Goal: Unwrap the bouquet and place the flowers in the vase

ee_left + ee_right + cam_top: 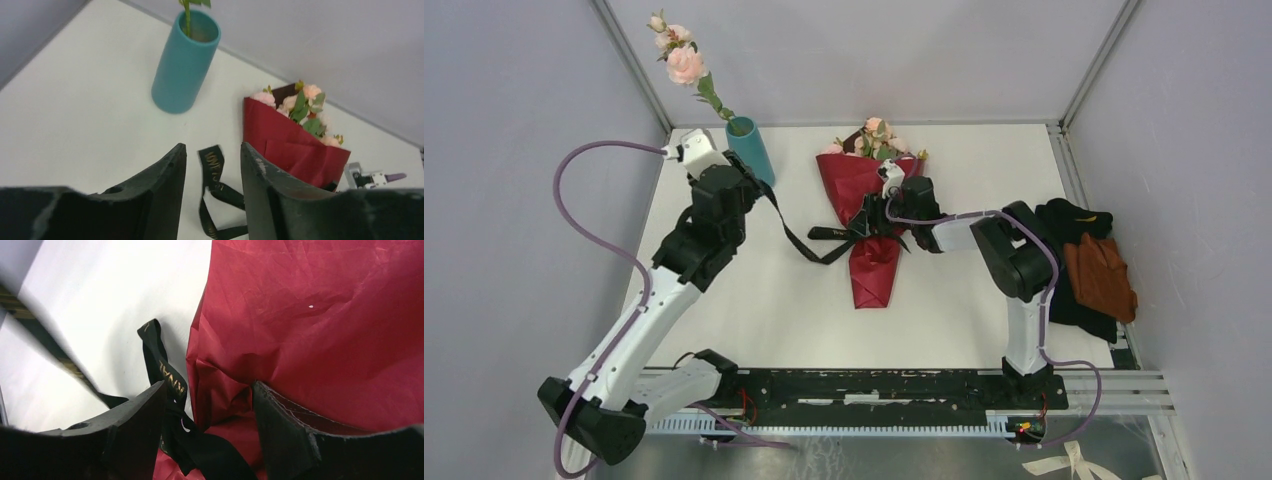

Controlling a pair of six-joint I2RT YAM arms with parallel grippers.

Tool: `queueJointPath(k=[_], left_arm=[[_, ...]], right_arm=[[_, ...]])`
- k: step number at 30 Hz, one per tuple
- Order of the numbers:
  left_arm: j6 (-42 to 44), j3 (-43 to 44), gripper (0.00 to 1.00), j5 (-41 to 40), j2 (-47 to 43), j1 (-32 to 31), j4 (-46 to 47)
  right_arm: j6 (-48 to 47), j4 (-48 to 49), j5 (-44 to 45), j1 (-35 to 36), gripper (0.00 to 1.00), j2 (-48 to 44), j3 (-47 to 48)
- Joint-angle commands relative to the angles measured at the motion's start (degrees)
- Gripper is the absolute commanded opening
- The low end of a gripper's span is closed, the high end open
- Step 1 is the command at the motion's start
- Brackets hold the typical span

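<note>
Top external shows the bouquet (849, 180) lying flat, the vase (752, 150) beyond its left side, my right gripper (207, 390) wide astride its tied waist, gripping or not I cannot tell, my left gripper (214, 150) half open and empty left of it: I'd pinch the slack ribbon (167, 371) and pull low, leftward
</note>
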Motion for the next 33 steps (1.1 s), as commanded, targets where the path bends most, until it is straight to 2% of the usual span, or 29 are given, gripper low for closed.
queueJointPath(k=[1,5,9,14,20,25,33], left_arm=[[-0.31,-4.12,0.59,6.44,1.77,-0.86,4.38],[-0.19,-7.4,0.69,6.98,5.46,-3.05,8.34],[0.29,-8.14,0.69,6.73,10.25,-5.63,11.14],[2.15,-6.61,0.69,10.6,19.26,-9.18,17.45],[2.11,-0.49,0.67,17.65,33.22,-10.2,24.28],[-0.94,0.77,0.66,23.95,39.57,-6.31,30.46],[-2.43,6.94,0.66,27.53,49.01,-6.04,30.74]], right_arm=[[-4.01,-9.39,1.32,1.81,0.7,-4.89,2.05],[-5.91,-11.85,2.49,2.83,0.7,-11.15,2.7],[-8.21,-15.45,5.46,3.0,0.7,-18.63,2.24],[-12.4,-20.45,12.03,3.04,0.71,-25.85,-0.89],[-18.55,-24.46,16.0,3.02,0.71,-26.28,-5.47],[-20.43,-25.3,16.79,3.03,0.71,-25.46,-6.95],[-19.67,-23.68,15.43,3.21,0.72,-23.41,-8.67]])
